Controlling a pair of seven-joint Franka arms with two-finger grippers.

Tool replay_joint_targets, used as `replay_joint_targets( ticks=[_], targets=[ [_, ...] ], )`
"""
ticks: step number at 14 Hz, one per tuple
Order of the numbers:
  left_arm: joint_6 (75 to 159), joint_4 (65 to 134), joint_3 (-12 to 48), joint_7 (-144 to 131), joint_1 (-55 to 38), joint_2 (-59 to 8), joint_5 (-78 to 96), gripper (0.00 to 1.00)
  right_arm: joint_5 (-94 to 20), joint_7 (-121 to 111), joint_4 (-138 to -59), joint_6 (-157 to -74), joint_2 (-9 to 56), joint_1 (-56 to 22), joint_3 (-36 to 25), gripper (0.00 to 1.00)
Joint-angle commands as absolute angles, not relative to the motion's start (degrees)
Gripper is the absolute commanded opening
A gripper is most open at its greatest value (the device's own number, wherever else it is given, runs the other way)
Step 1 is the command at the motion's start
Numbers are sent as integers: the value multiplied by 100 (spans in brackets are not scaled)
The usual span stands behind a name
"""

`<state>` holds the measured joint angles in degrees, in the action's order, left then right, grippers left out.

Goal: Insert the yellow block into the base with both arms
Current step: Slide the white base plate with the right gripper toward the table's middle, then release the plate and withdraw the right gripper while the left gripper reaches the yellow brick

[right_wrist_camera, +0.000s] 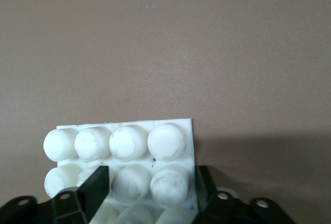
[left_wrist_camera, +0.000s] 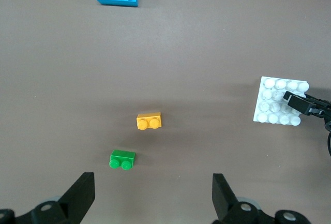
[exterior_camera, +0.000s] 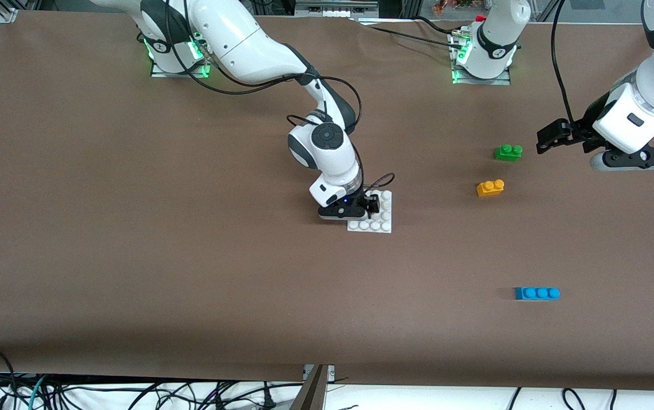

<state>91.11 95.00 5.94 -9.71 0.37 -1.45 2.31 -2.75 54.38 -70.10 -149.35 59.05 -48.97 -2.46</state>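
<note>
A brown surface (exterior_camera: pixel 133 256) carries everything, with cables hanging past its edge nearest the front camera. The right pincer (exterior_camera: pixel 368 205) is down at the base (exterior_camera: pixel 381 219), fingers (right_wrist_camera: pixel 93 188) astride one edge (whether they clamp it, I cannot tell). The yellow block (exterior_camera: pixel 490 188) lies well apart from the base, toward the left arm's end. The left pincer (exterior_camera: pixel 552 136) hangs wide and empty above the surface, near the block.

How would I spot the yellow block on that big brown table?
Start at the white studded plate mid-table and look toward the left arm's end. Three bricks lie apart there. The yellow block sits between the green brick and the longer blue brick, the only orange-yellow piece.
</note>
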Motion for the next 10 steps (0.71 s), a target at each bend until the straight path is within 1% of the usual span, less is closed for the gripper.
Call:
replay_joint_targets(
  ticks=[1,3,4,7,9,10],
  targets=[
    [8974,9334,598,-905,0,-211,62,100,-570,5467,-6654,-14898,6021,-4790,-246,86],
    [8974,9334,598,-905,0,-211,62,100,-580,5476,-6662,-14732,5829,-4712,-237,86],
    [8965,9334,598,-905,0,-202,70,100,-580,5449,-6662,-14435,5671,-4589,-229,90],
    [8877,9343,580,-888,0,-211,70,100,-589,4951,-6776,-13145,4846,-4177,-237,93],
    [8720,9360,554,-861,17,-272,70,100,-598,4196,-7196,-12291,4143,-3703,-229,93],
    [8632,9360,545,-844,44,-333,70,100,-606,3810,-7503,-12113,3748,-3457,-229,95]
  ],
)
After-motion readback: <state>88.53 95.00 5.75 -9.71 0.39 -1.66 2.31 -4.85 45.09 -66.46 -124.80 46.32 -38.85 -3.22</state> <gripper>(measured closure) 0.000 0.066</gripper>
